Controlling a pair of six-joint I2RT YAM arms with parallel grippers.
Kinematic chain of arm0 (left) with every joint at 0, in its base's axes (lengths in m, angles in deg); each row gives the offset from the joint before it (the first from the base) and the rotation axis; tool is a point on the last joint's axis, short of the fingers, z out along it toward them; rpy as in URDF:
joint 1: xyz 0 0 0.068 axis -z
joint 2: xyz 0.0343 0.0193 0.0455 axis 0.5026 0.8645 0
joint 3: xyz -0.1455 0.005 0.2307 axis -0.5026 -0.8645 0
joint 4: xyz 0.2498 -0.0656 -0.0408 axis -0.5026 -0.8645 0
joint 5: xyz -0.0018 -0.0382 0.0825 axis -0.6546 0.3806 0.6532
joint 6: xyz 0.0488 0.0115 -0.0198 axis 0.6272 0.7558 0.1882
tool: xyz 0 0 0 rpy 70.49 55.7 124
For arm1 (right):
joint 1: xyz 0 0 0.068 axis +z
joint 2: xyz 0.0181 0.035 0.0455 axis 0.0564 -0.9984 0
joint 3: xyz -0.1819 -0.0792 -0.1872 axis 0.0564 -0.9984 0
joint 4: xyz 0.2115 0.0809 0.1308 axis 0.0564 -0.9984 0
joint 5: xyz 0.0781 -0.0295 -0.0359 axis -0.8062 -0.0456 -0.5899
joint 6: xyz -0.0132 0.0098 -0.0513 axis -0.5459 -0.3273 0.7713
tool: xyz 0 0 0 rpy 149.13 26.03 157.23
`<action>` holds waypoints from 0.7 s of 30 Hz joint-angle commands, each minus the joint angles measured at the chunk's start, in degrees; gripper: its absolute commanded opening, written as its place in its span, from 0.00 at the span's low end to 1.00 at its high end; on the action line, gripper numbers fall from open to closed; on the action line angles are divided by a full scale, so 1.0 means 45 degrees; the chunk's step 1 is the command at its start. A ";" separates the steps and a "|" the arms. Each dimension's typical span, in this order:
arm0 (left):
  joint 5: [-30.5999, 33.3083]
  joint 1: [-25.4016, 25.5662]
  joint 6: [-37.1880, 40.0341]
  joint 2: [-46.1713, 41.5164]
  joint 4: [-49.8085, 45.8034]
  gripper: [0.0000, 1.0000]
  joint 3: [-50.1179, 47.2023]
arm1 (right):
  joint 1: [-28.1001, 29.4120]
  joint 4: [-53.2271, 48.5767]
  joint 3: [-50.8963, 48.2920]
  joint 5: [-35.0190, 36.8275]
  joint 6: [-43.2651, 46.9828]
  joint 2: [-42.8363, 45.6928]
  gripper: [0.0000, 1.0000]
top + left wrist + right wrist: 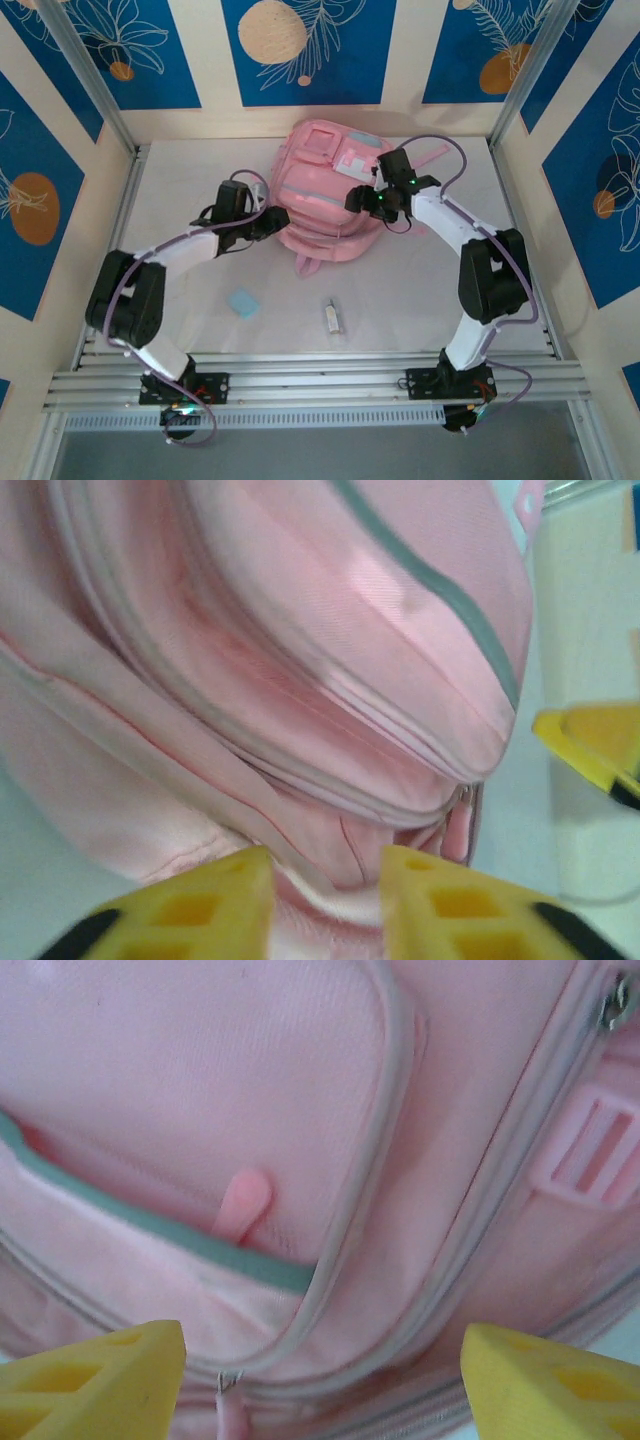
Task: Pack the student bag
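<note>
The white-and-black left arm [150, 285] and right arm [485, 270] flank the large soft pink fabric student bag [320, 205], which lies on the white table [430, 310] with its long axis pointing away from their bases. The right gripper [323, 1355], jaws wide, faces its front pocket [200, 1090]. The left gripper [327, 865], jaws narrowly apart, straddles a fold [330, 905] at its left edge.

student bag [322, 215] between left tool [274, 222], right tool [360, 199]

Matt cloth, matt plastic
The student bag [325, 200] is soft pink woven cloth with grey-blue trim; ahead of the right pincer [322, 1355], a smooth pink zip tab [243, 1205]; its fingers [100, 1380] are matt yellow plastic.
</note>
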 commanded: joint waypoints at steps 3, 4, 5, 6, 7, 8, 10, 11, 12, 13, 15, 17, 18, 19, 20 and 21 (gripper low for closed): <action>0.1798 0.0850 0.3681 -0.1379 -0.3510 0.49 0.0849 | 0.0354 0.1430 0.0572 -0.1219 -0.0777 -0.0952 0.62; 0.1915 0.1139 0.3873 -0.1337 -0.3577 0.51 0.0933 | 0.0455 0.1504 0.0648 -0.1222 -0.0853 -0.1110 0.59; 0.1983 0.1406 0.3966 -0.1244 -0.3593 0.51 0.1036 | 0.0500 0.1508 0.0731 -0.1225 -0.0967 -0.1249 0.56; 0.2079 0.1735 0.4053 -0.1035 -0.3628 0.52 0.1215 | 0.0510 0.1525 0.0811 -0.1269 -0.1137 -0.1405 0.50; 0.2148 0.2067 0.4113 -0.0771 -0.3619 0.53 0.1422 | 0.0496 0.1563 0.0845 -0.1403 -0.1321 -0.1525 0.42; 0.2211 0.2341 0.4118 -0.0511 -0.3591 0.54 0.1604 | 0.0474 0.1645 0.0827 -0.1503 -0.1495 -0.1577 0.35; 0.2413 0.2914 0.4046 0.0161 -0.3502 0.54 0.2061 | 0.0416 0.2056 0.0628 -0.1807 -0.2058 -0.1528 0.22; 0.2525 0.3155 0.4005 0.0410 -0.3476 0.55 0.2242 | 0.0406 0.2324 0.0544 -0.2080 -0.2257 -0.1473 0.15; 0.2730 0.3403 0.3984 0.0756 -0.3461 0.55 0.2421 | 0.0420 0.2565 0.0431 -0.2320 -0.2558 -0.1397 0.05; 0.2962 0.3607 0.4002 0.1037 -0.3464 0.56 0.2591 | 0.0454 0.2745 0.0349 -0.2322 -0.2858 -0.1326 0.00; 0.3432 0.3884 0.4001 0.1560 -0.3481 0.56 0.2884 | 0.0498 0.3171 0.0120 -0.2387 -0.3352 -0.1110 0.00; 0.3970 0.4052 0.4001 0.1921 -0.3618 0.56 0.3191 | 0.0484 0.3451 -0.0088 -0.2487 -0.3742 -0.0926 0.00; 0.4275 0.4096 0.4034 0.2042 -0.3647 0.56 0.3326 | 0.0484 0.3598 -0.0186 -0.2559 -0.3905 -0.0833 0.00; 0.4561 0.4138 0.4084 0.2133 -0.3666 0.56 0.3434 | 0.0487 0.3724 -0.0299 -0.2623 -0.4031 -0.0731 0.00; 0.4742 0.4133 0.4137 0.2205 -0.3694 0.56 0.3545 | 0.0494 0.3832 -0.0393 -0.2678 -0.4164 -0.0652 0.00; 0.4848 0.4160 0.4208 0.2295 -0.3713 0.55 0.3693 | 0.0484 0.3949 -0.0480 -0.2745 -0.4253 -0.0563 0.00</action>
